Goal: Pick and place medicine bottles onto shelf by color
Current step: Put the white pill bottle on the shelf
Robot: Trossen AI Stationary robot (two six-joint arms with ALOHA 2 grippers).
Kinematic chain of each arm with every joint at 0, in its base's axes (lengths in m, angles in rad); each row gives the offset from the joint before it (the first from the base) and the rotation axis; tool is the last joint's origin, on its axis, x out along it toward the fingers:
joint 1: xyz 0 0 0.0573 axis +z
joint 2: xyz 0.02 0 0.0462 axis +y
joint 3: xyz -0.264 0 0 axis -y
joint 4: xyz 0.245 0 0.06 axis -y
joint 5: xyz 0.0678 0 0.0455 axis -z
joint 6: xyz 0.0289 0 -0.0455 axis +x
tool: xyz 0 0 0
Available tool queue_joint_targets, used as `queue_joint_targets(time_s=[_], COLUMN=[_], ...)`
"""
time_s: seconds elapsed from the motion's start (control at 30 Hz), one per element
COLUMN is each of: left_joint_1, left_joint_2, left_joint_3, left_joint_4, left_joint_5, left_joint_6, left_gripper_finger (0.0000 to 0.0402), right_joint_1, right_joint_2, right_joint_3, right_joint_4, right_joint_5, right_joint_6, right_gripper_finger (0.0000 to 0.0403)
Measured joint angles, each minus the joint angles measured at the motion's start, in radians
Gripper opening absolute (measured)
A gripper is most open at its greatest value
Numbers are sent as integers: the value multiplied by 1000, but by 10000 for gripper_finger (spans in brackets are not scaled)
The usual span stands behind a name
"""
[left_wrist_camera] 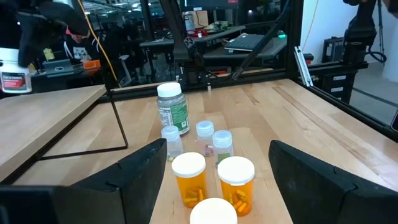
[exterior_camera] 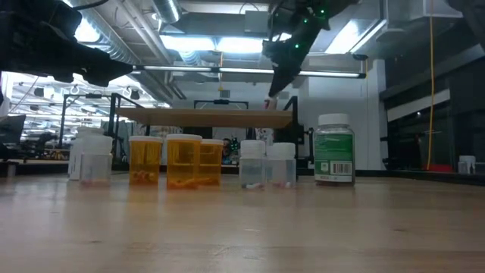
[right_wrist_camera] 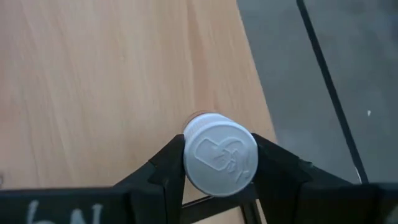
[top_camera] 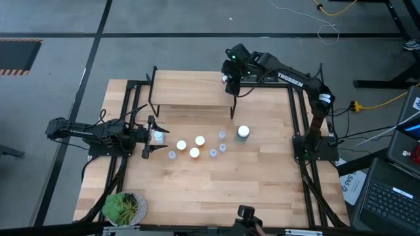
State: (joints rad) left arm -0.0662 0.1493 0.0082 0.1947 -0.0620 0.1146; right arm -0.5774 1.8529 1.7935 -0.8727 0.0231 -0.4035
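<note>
Hovering above the right end of the small raised light-wood shelf [top_camera: 190, 95] on thin black legs, the right gripper [right_wrist_camera: 217, 168] has its two dark fingers closed on a red-labelled white bottle with a pale embossed cap [right_wrist_camera: 220, 155], held over the board's edge. The left gripper [top_camera: 152, 137] hovers at the table's left side, fingers spread wide, with a small white-capped bottle [top_camera: 159, 137] below them. On the wooden tabletop [top_camera: 216, 190] stand three orange white-capped bottles [exterior_camera: 182, 161], several tiny clear ones [exterior_camera: 265, 164], and a larger greenish white-capped bottle [top_camera: 243, 134] to their right.
</note>
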Motion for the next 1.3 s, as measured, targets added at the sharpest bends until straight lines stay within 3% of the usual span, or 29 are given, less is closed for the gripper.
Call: queue_joint_targets(time_s=[0.23, 0.5, 0.73, 0.87, 1.13, 1.3], left_joint_1=[0, 0, 0, 0, 0, 0], left_joint_2=[0, 0, 0, 0, 0, 0], left_joint_3=[0, 0, 0, 0, 0, 0], left_joint_4=[0, 0, 0, 0, 0, 85], left_joint_5=[0, 0, 0, 0, 0, -12], left_joint_6=[0, -1, -1, -3, -102, -162], left_gripper_finger=[279, 279, 279, 279, 279, 279], right_joint_1=[1, 2, 21, 56, 164, 242], right_joint_2=[10, 10, 12, 12, 10, -19], right_joint_3=[15, 15, 82, 217, 424, 409], right_joint_4=[-50, -47, -71, -245, -676, -698], right_joint_5=[1, 1, 29, 29, -82, -125], right_joint_6=[6, 7, 10, 74, 255, 303], right_gripper_finger=[154, 271, 295, 297, 297, 298])
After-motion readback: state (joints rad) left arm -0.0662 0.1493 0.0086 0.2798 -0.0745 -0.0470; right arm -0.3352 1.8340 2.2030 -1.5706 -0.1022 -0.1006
